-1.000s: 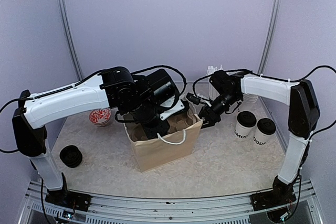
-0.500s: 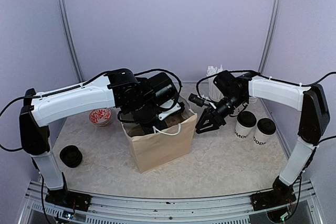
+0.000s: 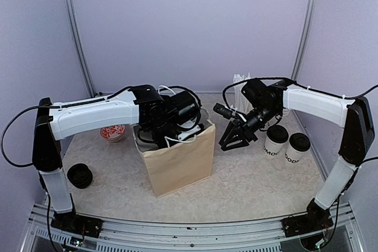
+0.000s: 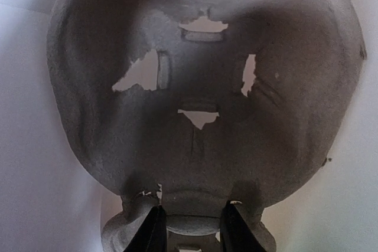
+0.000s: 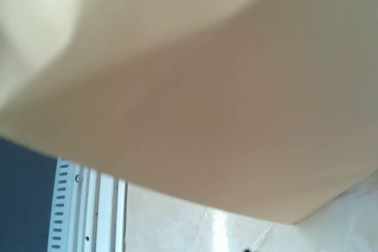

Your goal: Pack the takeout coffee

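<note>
Takeout coffee point(image 3: 275, 141), two lidded cups, stands at right; right gripper point(image 3: 232, 144), spread and empty, hangs between it and the brown paper bag point(image 3: 180, 163); left gripper point(image 4: 192, 231), down in the bag's mouth, is parted over a grey pulp carrier point(image 4: 201, 116); red-patterned bowl point(image 3: 112, 132) lies left of the bag.

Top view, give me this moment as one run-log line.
left gripper: part open over pulp carrier, at paper bag mouth | right gripper: open, empty, beside bag | lidded cups: two upright on table, unpacked
</note>
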You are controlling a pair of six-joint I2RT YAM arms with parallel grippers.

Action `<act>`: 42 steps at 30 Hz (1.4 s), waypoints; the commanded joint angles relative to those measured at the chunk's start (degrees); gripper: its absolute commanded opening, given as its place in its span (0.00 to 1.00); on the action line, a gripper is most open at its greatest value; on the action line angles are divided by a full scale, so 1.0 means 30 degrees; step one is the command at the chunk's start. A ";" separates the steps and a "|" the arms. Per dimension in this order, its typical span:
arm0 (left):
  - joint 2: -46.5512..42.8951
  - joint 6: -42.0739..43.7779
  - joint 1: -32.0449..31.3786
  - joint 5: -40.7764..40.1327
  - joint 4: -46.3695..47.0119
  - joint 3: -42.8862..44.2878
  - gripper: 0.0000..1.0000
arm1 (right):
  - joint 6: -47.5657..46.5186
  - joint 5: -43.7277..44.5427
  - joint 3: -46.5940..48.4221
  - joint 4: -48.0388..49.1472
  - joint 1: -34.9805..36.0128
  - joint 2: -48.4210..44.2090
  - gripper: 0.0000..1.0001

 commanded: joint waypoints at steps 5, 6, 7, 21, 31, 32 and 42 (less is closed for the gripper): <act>0.0797 0.0519 0.0262 0.1106 0.1280 -0.0898 0.32 | -0.0467 -0.0407 -0.0039 -0.0486 0.0180 -0.0326 0.38; 0.0912 0.0526 0.0290 0.1123 0.1333 -0.0923 0.32 | -0.0483 -0.0406 -0.0043 -0.0488 0.0179 -0.0308 0.38; 0.0999 0.0567 0.0286 0.1151 0.1391 -0.0955 0.32 | -0.0499 -0.0381 -0.0054 -0.0495 0.0179 -0.0280 0.38; 0.1424 0.0731 0.0762 0.1426 0.1951 -0.1610 0.37 | -0.0522 -0.0296 0.0116 -0.0542 0.0179 0.0020 0.39; 0.0950 0.0468 0.0754 0.1212 0.0954 0.0199 0.46 | -0.0694 -0.0229 0.0576 -0.0913 0.0176 0.0211 0.40; 0.0840 0.0479 0.0739 0.1206 0.0945 0.0514 0.47 | -0.0699 -0.0216 0.0649 -0.0970 0.0175 0.0198 0.40; -0.0040 0.0887 0.0444 0.1426 0.1017 0.2864 0.47 | -0.1175 0.0161 0.1170 -0.1956 0.0007 0.0059 0.41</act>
